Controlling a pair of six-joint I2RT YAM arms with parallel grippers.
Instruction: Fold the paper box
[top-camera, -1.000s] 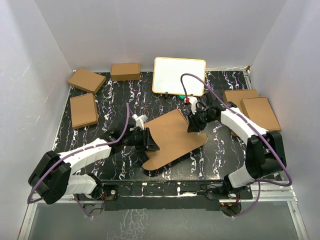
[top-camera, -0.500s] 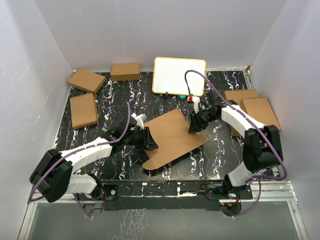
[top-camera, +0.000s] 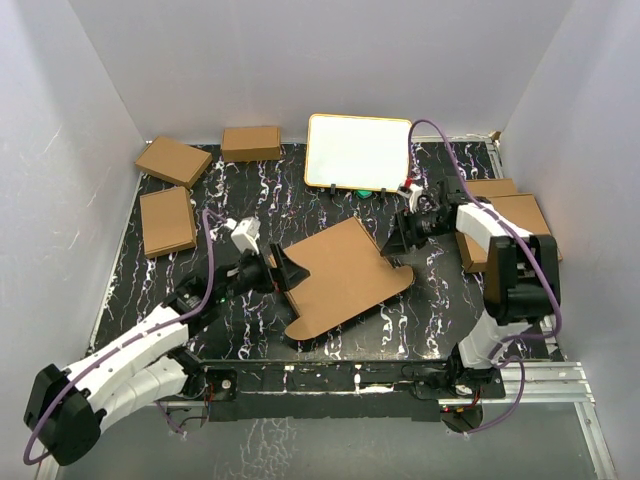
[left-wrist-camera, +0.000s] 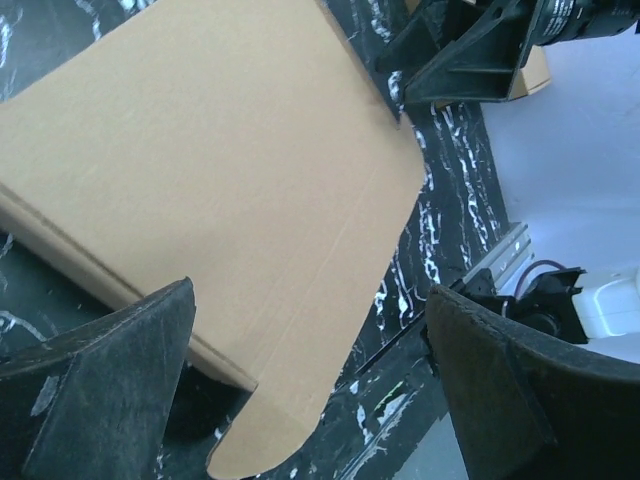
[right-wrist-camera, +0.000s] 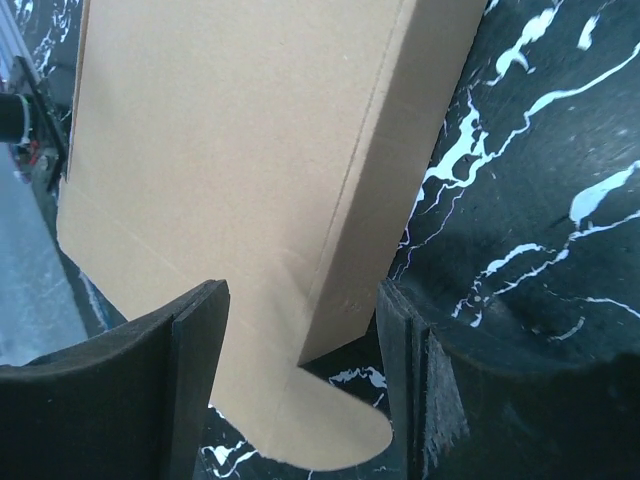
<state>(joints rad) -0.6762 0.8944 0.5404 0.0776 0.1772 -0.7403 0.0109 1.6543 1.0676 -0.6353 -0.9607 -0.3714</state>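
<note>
The paper box (top-camera: 345, 275) stands on the dark marbled table as a brown cardboard box with side walls going down from its top panel and rounded tabs. My left gripper (top-camera: 281, 271) stands open just off its left edge. In the left wrist view the box (left-wrist-camera: 200, 160) spreads out beyond the wide-apart fingers (left-wrist-camera: 100, 390), and nothing is held in the left gripper (left-wrist-camera: 310, 400). My right gripper (top-camera: 398, 242) is open at the box's right corner. From the right wrist, the side wall and a rounded tab of the box (right-wrist-camera: 230, 150) sit in the gap of the right gripper (right-wrist-camera: 300, 390), ungripped.
Small folded brown boxes lie at the back left (top-camera: 173, 160), back (top-camera: 250, 143), left (top-camera: 167, 220) and right (top-camera: 520, 225). A white board with a tan frame (top-camera: 358, 152) rests at the back. White walls enclose the table on three sides.
Both grippers have opened and let go of the box. The left arm pulled back to the left, and the right gripper drew back to the right. The box stays in place.
</note>
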